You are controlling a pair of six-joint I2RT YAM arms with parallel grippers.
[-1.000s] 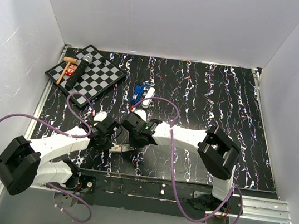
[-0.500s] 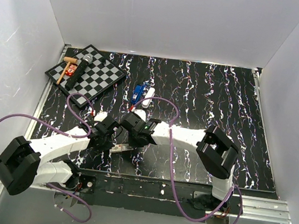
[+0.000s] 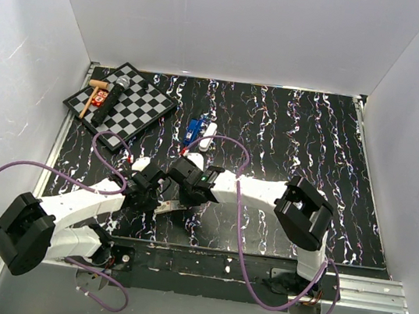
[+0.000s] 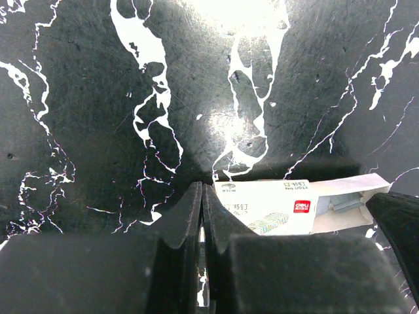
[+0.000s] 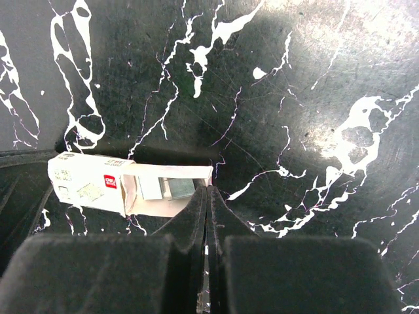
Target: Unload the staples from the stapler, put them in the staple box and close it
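Note:
A blue and white stapler point(image 3: 197, 133) lies mid-table, beyond both arms. Between the grippers a small white staple box point(image 4: 268, 206) lies flat, its inner tray point(image 5: 167, 190) slid out. A silvery strip of staples point(image 5: 178, 188) shows in the tray. My left gripper point(image 4: 201, 190) is shut, its tips against the box's closed end, with nothing seen between them. My right gripper point(image 5: 208, 191) is shut too, its tips at the tray's open end. In the top view the two grippers meet near the table's front, left point(image 3: 155, 196) and right point(image 3: 187, 193).
A chessboard point(image 3: 140, 104) sits at the back left corner, carrying a small wooden hammer point(image 3: 90, 96), a microphone point(image 3: 119, 84) and a red item point(image 3: 101, 96). Purple cables loop over both arms. White walls enclose the black marbled table point(image 3: 299, 139).
Both arms and the box have barely moved. Both grippers stay shut.

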